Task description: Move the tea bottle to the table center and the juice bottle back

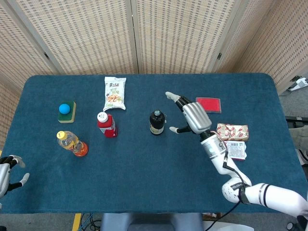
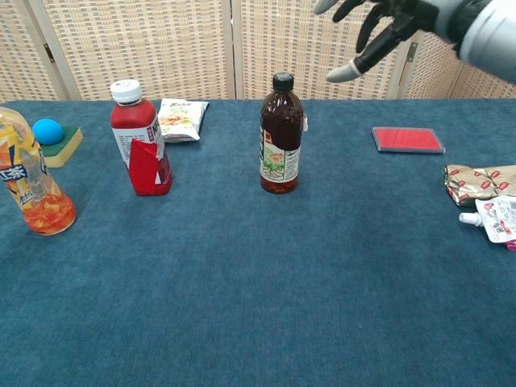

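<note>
Only head view shows left robot hand [image 1: 9, 173].

Chinese characters "冰茶" show on the orange bottle [image 2: 31, 181]; other labels are too small to read.

The dark tea bottle [image 2: 280, 135] stands upright on the blue bench [image 2: 258, 282], black cap on. Above and to its right, the right robot hand [image 2: 385, 24] hangs in the air with fingers spread, holding nothing, well apart from the bottle. Left of the tea bottle stands a red bottle [image 2: 139, 139] with a white cap, a snack bag [image 2: 180, 118] behind it. Further left is an orange juice bottle [image 2: 32, 179], beyond it a blue ball [image 2: 47, 130] on a sponge [image 2: 66, 146]. Right of the tea bottle lie a red card [image 2: 406, 139] and foil packets [image 2: 478, 181].
</note>
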Robot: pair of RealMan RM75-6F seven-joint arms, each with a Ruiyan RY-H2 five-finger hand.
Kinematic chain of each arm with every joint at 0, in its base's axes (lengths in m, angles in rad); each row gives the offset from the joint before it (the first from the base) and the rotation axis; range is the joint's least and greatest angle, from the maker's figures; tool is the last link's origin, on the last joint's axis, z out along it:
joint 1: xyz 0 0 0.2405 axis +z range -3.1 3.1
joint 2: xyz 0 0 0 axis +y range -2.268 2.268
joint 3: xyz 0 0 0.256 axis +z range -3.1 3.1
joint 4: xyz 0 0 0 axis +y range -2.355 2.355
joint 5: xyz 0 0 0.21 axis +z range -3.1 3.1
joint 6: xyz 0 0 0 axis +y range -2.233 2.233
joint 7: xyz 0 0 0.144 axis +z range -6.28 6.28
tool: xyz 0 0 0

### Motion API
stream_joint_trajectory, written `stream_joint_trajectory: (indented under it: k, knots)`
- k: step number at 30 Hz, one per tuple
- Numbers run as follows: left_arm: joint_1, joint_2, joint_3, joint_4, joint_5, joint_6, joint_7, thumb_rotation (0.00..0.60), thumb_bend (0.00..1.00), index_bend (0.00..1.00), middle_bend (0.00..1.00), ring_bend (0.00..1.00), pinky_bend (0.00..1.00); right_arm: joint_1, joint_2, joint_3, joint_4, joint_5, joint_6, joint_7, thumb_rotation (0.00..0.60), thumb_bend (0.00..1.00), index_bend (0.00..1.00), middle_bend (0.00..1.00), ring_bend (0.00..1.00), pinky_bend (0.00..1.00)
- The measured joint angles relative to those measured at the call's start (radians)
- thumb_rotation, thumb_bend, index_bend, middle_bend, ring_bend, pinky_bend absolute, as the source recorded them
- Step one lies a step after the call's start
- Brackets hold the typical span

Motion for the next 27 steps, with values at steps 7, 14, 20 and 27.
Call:
stream_joint_trajectory:
  k: [7,14,20,27]
  knots:
    - [-0.011,-0.035,-0.017,0.032,-0.007,0.008,0.010,0.600,0.27,0.46,0.32,0.26,0.49,-0.129,0.155,-0.058,-0.108,-0.099,0.123,0.011,0.600,0.02,0.10,0.21,0.19,0.44]
    - [-0.019,-0.052,-0.034,0.054,-0.033,0.002,0.001,0.600,0.27,0.44,0.32,0.26,0.49,-0.251,0.266,-0.140,-0.146,-0.177,0.213,0.052,0.600,0.04,0.11,0.25,0.19,0.44]
    - [-0.033,-0.073,-0.056,0.077,-0.055,-0.004,0.001,0.600,0.27,0.32,0.32,0.26,0.49,-0.332,0.303,-0.202,-0.155,-0.197,0.265,-0.034,0.600,0.05,0.13,0.26,0.19,0.44]
    - [-0.065,-0.113,-0.096,0.115,-0.103,-0.011,0.032,0.600,0.27,0.23,0.29,0.26,0.49,-0.433,0.314,-0.278,-0.143,-0.271,0.353,-0.035,0.600,0.06,0.13,0.26,0.19,0.44]
